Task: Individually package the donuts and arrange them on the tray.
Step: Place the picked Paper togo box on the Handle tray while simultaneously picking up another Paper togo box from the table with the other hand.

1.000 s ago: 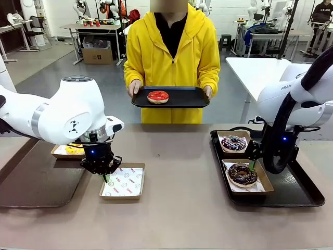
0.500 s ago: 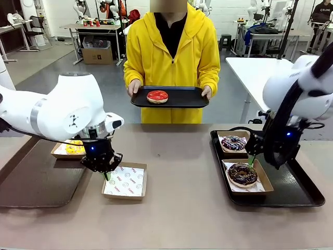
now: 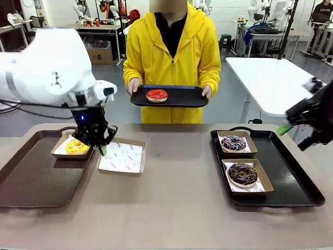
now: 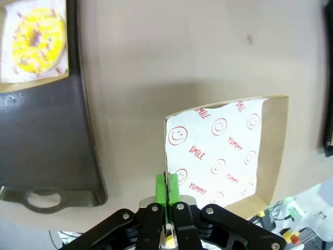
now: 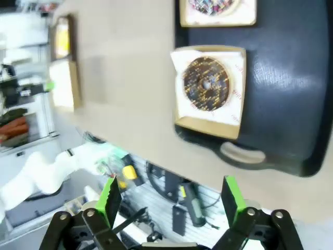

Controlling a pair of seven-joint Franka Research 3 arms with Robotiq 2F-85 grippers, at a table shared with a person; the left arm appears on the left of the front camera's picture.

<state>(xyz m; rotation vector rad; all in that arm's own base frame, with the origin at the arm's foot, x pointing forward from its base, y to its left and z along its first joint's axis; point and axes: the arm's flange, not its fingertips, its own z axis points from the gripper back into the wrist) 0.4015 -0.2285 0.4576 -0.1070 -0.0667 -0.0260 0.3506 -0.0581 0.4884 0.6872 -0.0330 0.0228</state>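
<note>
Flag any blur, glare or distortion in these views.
Front view: sharp except for the motion-blurred arms and grippers, even light. Left wrist view: crisp on the empty box, wide-angle bending at the edges. Right wrist view: motion-blurred throughout, with soft sheen on the right tray and the chocolate donut smeared.

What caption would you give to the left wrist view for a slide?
Left end effector, shut on the edge of an empty paper-lined box, beside the tray holding the boxed yellow donut.

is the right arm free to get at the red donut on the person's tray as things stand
Probably yes: the right gripper has open, empty jaws, raised clear, and the red donut lies uncovered on the held tray, though across the table.
</note>
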